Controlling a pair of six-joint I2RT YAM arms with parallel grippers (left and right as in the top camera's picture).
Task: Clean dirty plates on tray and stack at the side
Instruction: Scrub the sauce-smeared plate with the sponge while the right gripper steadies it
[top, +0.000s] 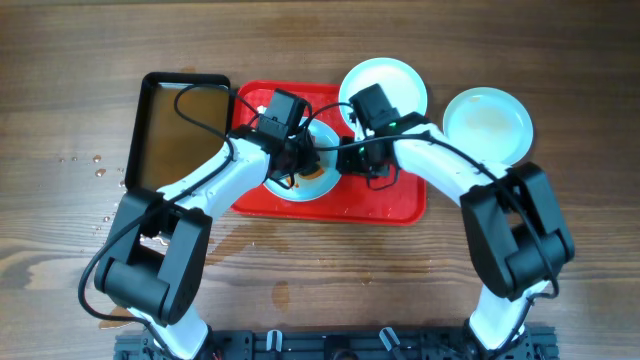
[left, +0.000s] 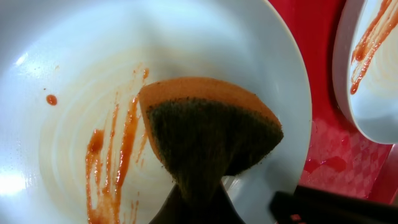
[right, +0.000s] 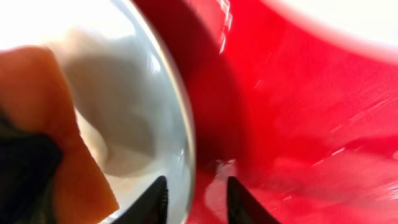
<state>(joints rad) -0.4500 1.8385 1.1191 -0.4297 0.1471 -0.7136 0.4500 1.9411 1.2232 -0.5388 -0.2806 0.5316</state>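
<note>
Scrubbing the plate (left: 186, 37) at tray (top: 400, 205) centre
Sponge (left: 211, 130), pinched in left tool (top: 298, 160): press flat, sweep sauce (left: 118, 143) outward. Use right tool (right: 193, 202), jaws narrow astride the 3 o'clock rim (right: 183, 143), to steady.

Wooden table (top: 60, 60), red tray (top: 400, 205), black pan (top: 185, 79) of brown water, pale plate (top: 487, 122) beside tray
</note>
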